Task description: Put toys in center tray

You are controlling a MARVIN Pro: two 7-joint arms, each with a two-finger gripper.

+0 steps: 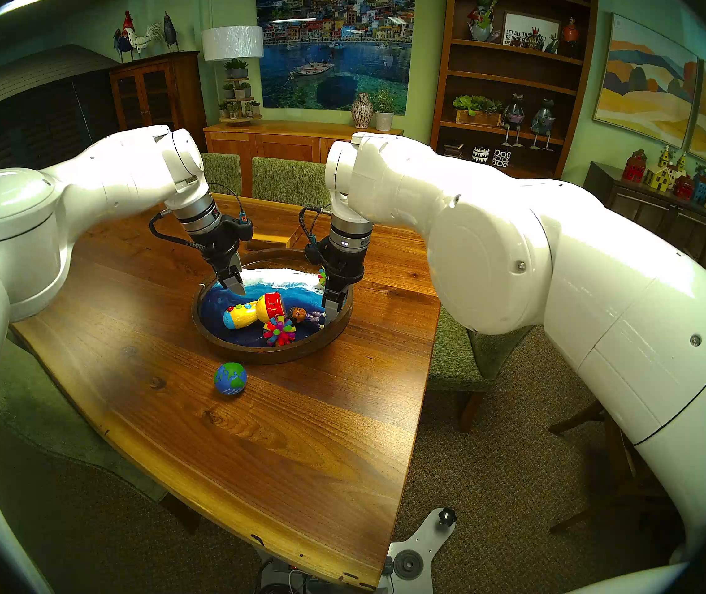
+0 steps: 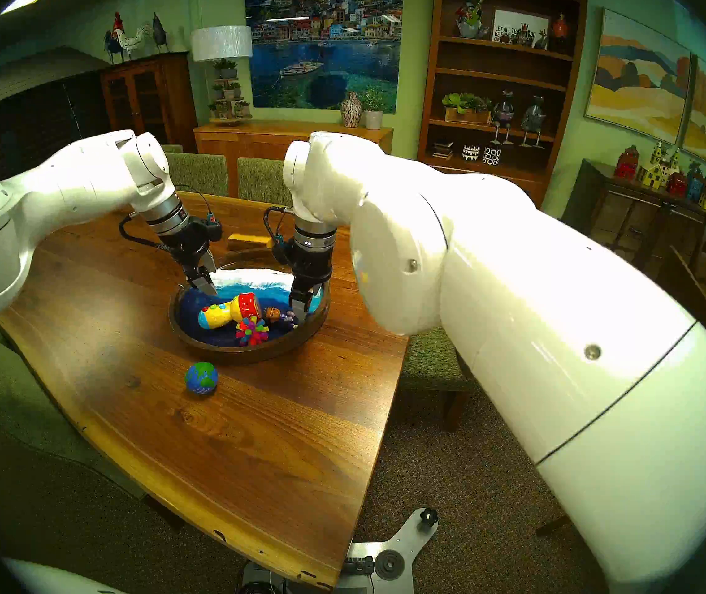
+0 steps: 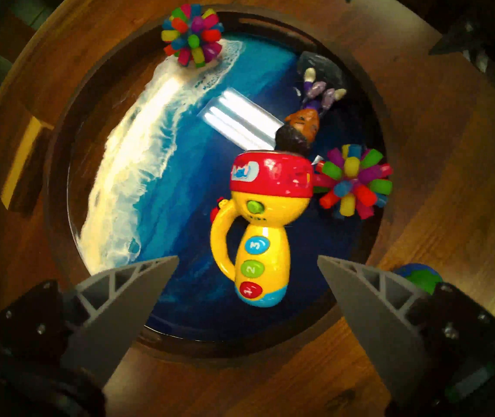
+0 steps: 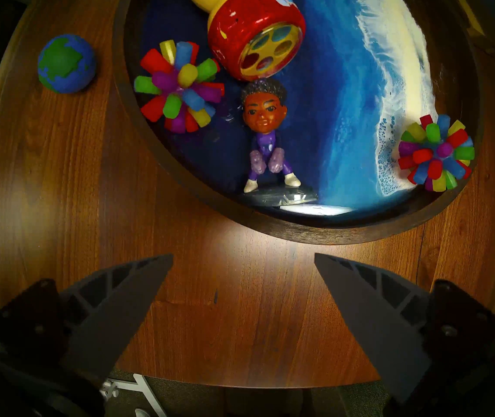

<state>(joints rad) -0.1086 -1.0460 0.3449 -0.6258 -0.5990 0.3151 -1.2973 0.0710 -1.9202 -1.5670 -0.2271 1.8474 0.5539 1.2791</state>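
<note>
The round tray (image 1: pixel 231 344) with a dark wooden rim and an ocean-wave surface sits mid-table. Inside lie a red-yellow flashlight toy (image 1: pixel 252 312), a doll in purple (image 1: pixel 302 314) and a spiky ball (image 1: pixel 279 331). A second spiky ball (image 4: pixel 435 154) rests by the tray's far rim. The globe ball (image 1: pixel 230 378) lies on the table outside the tray, toward me. My left gripper (image 1: pixel 231 282) hovers open over the tray's left side, above the flashlight toy (image 3: pixel 258 226). My right gripper (image 1: pixel 329 306) hangs open and empty at the tray's right rim.
A yellowish wooden block (image 1: pixel 272 237) lies behind the tray. Green chairs (image 1: pixel 287 177) stand at the table's far side and right side. The table's front edge (image 1: pixel 299 563) is near my base.
</note>
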